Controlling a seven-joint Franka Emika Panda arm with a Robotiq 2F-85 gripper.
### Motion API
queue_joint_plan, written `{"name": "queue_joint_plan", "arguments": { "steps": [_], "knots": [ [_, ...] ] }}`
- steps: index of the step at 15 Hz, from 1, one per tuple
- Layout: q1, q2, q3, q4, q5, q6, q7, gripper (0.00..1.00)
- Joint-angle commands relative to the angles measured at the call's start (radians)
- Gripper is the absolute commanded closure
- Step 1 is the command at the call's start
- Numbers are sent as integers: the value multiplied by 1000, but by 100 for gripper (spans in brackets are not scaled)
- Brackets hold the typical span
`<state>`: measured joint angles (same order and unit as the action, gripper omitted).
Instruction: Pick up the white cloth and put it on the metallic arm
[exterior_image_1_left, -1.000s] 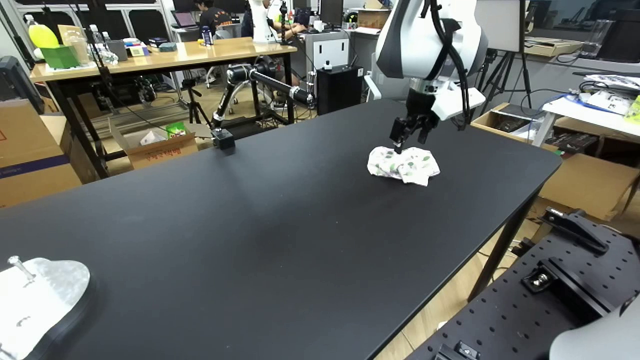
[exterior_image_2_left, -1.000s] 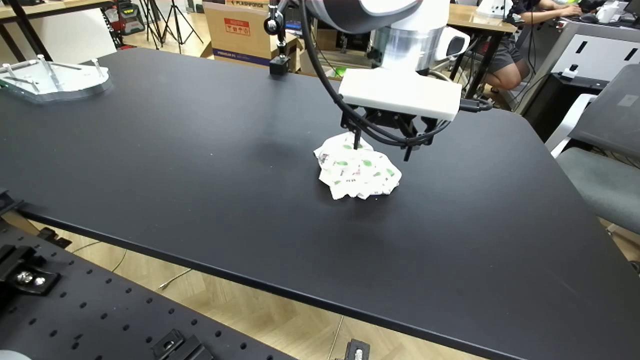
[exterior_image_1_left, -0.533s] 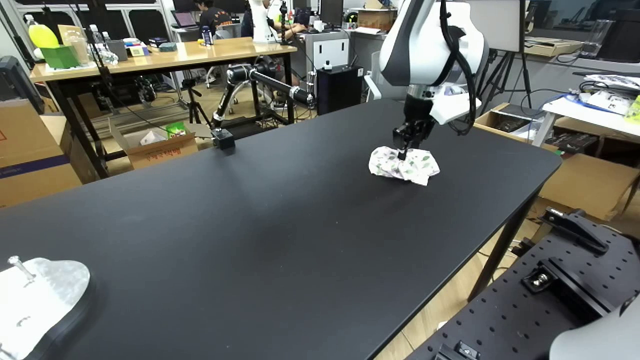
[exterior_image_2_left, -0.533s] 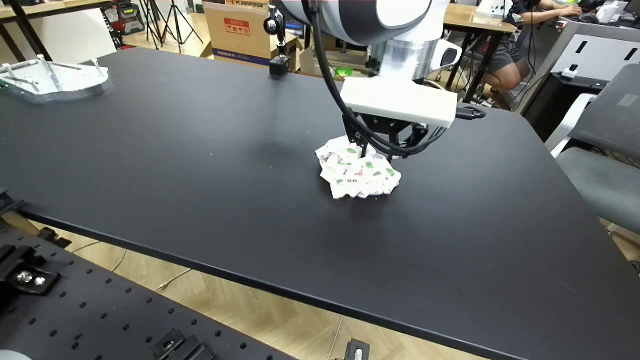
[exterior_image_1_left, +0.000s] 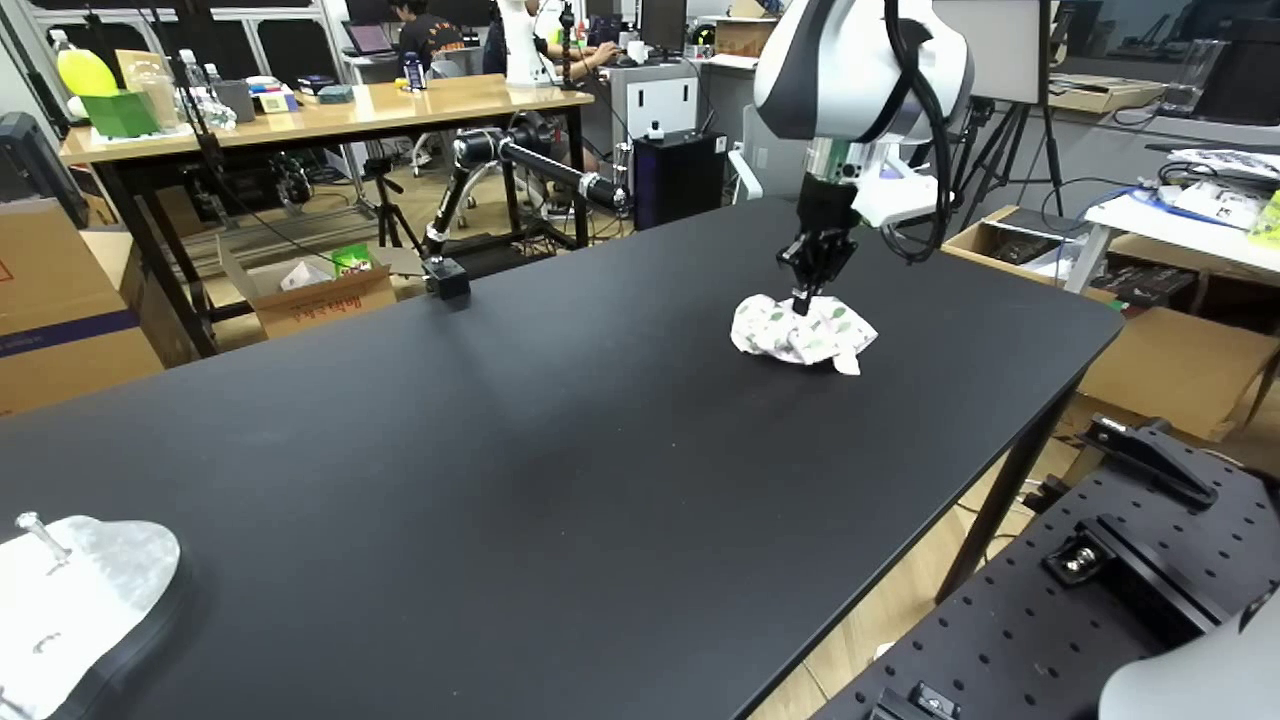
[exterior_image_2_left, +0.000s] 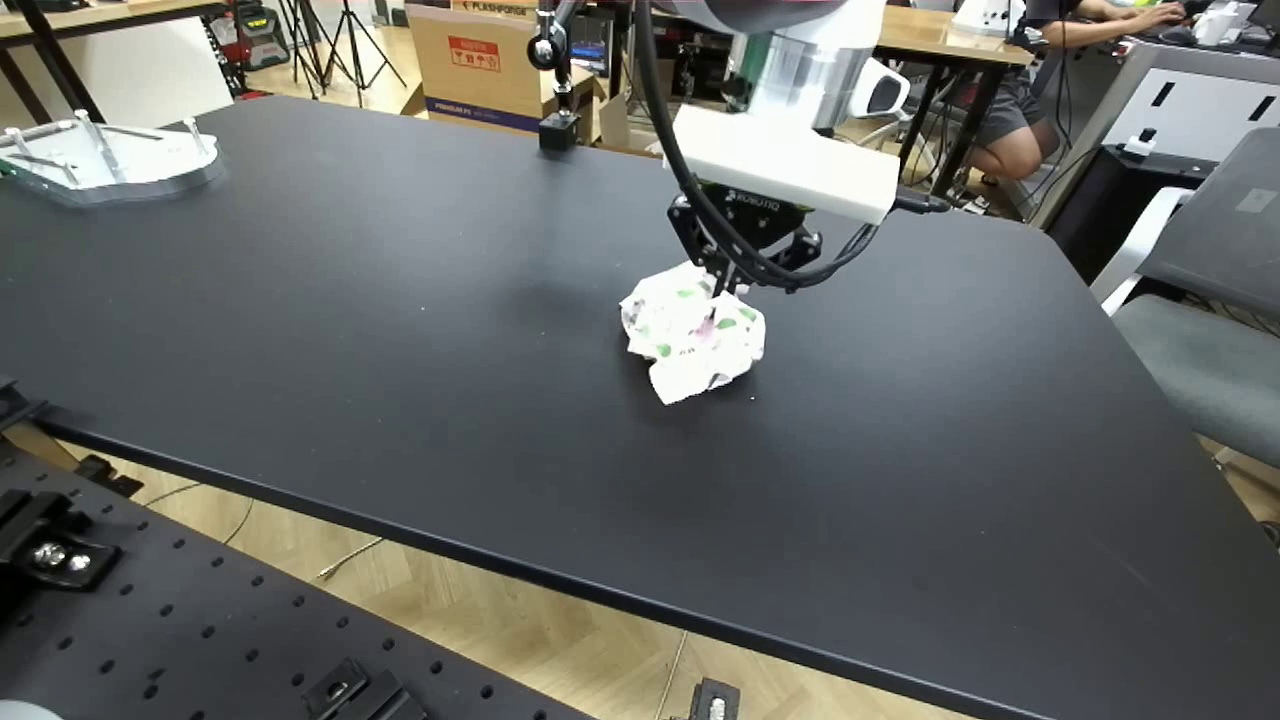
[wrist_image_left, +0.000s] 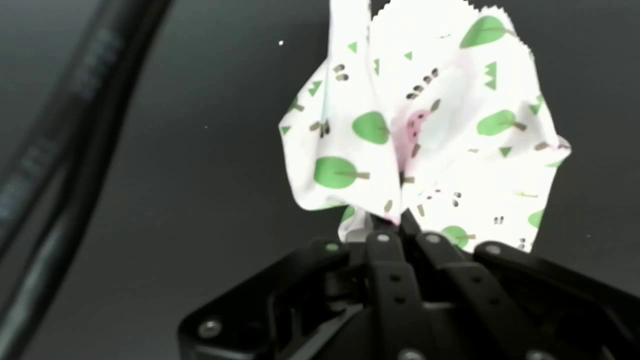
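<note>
A white cloth (exterior_image_1_left: 775, 328) with green leaf and tree prints is bunched at the far right part of the black table. My gripper (exterior_image_1_left: 802, 298) points down into it, fingers drawn together. In the wrist view a fold of the cloth (wrist_image_left: 450, 125) runs in between the fingertips, and the gripper (wrist_image_left: 398, 224) is shut on it; the cloth partly covers the tips. The cloth's lowest corner still touches the table. The metallic arm (exterior_image_1_left: 477, 149), a jointed black-and-silver stand, rises from a black block on the far table edge; an exterior view shows its base (exterior_image_2_left: 558, 131).
A light plate with upright metal pegs (exterior_image_2_left: 112, 152) lies at the table's far end from the cloth. A perforated black platform (exterior_image_1_left: 1090, 610) borders the near side. A grey chair (exterior_image_2_left: 1225, 280) stands off one edge. Black cables (wrist_image_left: 75, 140) hang beside the gripper.
The jaws have gone from open to shut on the cloth. My gripper first came down into it, then rose slightly. The cloth's edges have gathered inward and its outline is narrower.
</note>
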<state>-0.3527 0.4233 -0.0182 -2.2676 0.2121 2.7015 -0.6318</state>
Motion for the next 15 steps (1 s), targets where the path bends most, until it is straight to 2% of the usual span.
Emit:
{"name": "queue_joint_plan", "arguments": {
  "steps": [1,9,12,15],
  "knots": [
    [0,-80,8,15,-2,-136,50,99],
    [87,-233,-7,134,32,-368,154,99],
    [131,-258,-9,218,26,-414,206,99],
    [187,-239,-2,321,-8,-407,273,99]
  ]
}}
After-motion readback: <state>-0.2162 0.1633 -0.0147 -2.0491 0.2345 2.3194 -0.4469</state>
